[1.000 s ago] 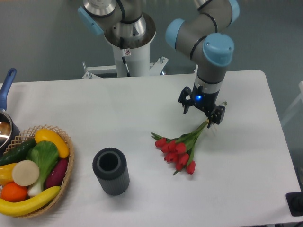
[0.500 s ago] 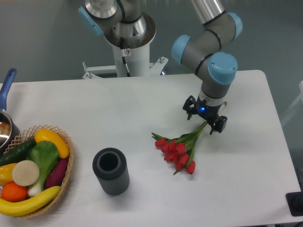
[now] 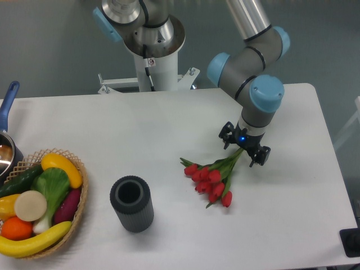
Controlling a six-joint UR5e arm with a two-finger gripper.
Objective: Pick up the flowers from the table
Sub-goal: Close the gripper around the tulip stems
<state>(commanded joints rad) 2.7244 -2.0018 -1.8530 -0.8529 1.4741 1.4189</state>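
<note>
The flowers [image 3: 212, 179] lie flat on the desk [image 3: 169, 129], right of its middle, their red buds bunched toward the front edge and their thin green stems running up and to the right, toward the far right corner. You can see glossy, rounded buds packed close together, with narrow pointed green leaves fanning out to the left of them.

Your gripper [image 3: 245, 149] sits low over the stem end, its 2 dark fingers [image 3: 261, 156] spread to either side of the stems, with a small blue light glowing on the body above them. Whether the fingers touch the stems or the desk you cannot tell from this view. The arm above them is smooth grey metal tube with rounded light-blue caps at the joints.

The desk is plain, smooth white with rounded corners. Near its front edge, left of the flowers and well apart from them, stands 1 dark grey ribbed cylinder [image 3: 131, 203], upright and hollow at the top. At the left front corner a woven wicker basket [image 3: 80, 194] holds smooth, colourful fruit and vegetables. Just behind the basket, at the left edge, you see part of a pot [image 3: 7, 152] with a blue handle.
</note>
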